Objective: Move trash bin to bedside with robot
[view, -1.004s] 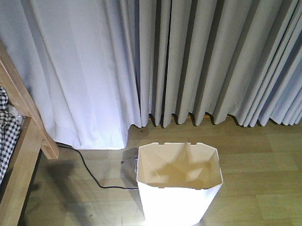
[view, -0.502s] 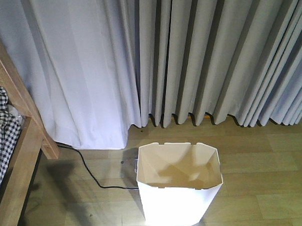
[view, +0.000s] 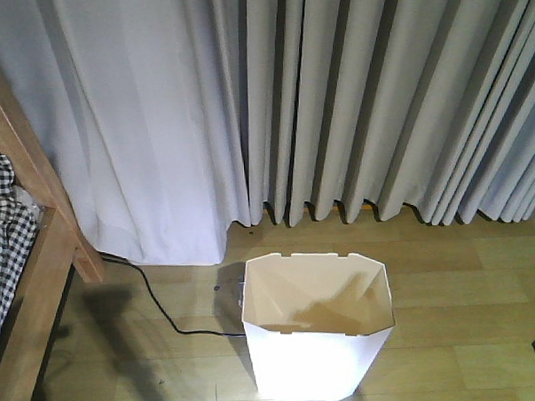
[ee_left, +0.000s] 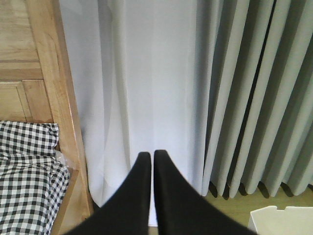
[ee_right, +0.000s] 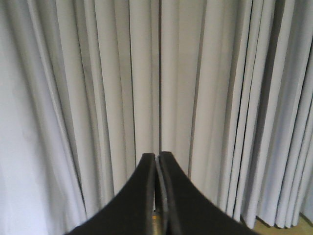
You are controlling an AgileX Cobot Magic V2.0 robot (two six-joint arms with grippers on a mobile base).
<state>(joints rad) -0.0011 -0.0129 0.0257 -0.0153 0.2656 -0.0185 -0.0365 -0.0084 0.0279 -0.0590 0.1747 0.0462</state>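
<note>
Two grippers, left (ee_left: 149,159) and right (ee_right: 157,159) (both closed); one trash bin (view: 315,363).

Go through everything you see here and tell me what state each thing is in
trash bin: upright on the floor, nothing visible inside
left gripper: shut, holding nothing
right gripper: shut, holding nothing
curtains: drawn closed
checked bedding: rumpled on the bed

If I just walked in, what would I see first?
You'd spot the white trash bin first, standing open and empty on the wooden floor right in the middle. Behind it hang long grey curtains across the whole wall. On the left is the bed, with its wooden frame and black-and-white checked bedding, and a black cable snakes between bed and bin.
</note>
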